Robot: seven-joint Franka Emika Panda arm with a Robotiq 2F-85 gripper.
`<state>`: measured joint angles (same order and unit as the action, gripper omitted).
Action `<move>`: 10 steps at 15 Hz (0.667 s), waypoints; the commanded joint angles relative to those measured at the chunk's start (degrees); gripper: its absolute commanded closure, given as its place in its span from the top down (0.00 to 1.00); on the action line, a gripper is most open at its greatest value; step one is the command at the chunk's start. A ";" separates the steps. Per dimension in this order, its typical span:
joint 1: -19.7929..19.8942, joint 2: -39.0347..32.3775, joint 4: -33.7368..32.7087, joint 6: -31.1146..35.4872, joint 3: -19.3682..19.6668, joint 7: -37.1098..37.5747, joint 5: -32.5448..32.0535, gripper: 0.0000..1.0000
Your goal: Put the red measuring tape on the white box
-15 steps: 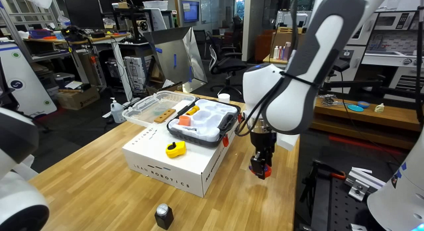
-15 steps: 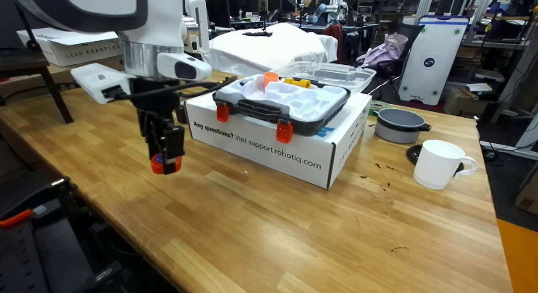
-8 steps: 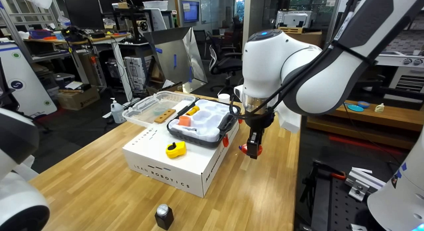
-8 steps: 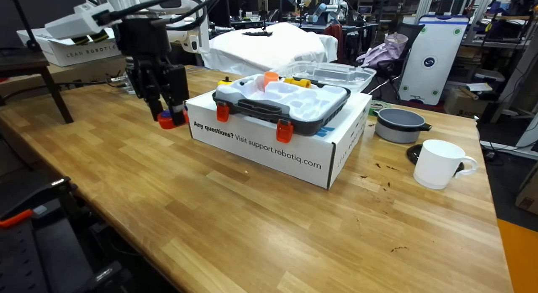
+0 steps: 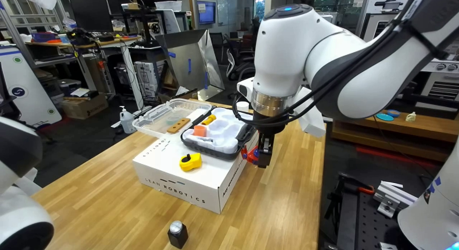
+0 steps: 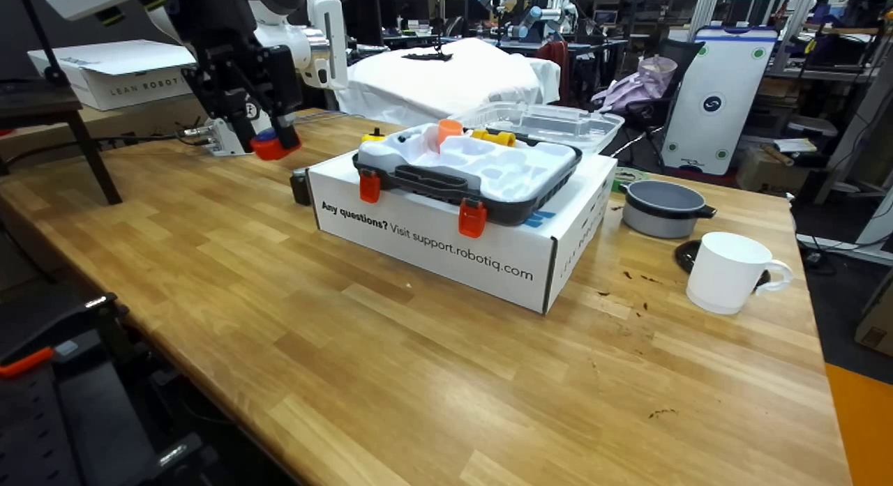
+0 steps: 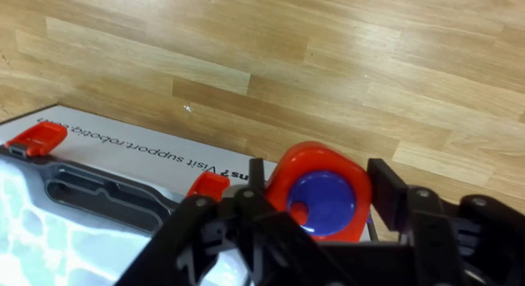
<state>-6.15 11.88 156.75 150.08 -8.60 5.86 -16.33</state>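
I judge this the carry: my part-closed tool (image 7: 316,174) grips the tape (image 6: 272,149), so next I should guide it over the box (image 5: 215,171), below and beside the tool, then lower and release.

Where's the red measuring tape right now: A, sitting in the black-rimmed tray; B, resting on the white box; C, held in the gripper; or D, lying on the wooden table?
C: the wrist view shows the red measuring tape held in the gripper, with one of its fingers on either side.
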 commanded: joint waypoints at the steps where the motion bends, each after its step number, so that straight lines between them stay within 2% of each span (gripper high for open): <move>1: -2.49 -1.36 -3.40 -3.54 0.52 -10.37 3.58 0.38; 5: -4.54 -1.58 -5.21 -6.99 0.78 -18.88 8.26 0.38; 6: -3.57 -0.60 -3.61 -4.63 -0.07 -15.03 6.46 0.63; 10: -4.00 -0.72 -3.99 -5.58 0.06 -17.16 7.39 0.63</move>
<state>-10.12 11.12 152.80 144.62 -8.56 -11.25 -9.00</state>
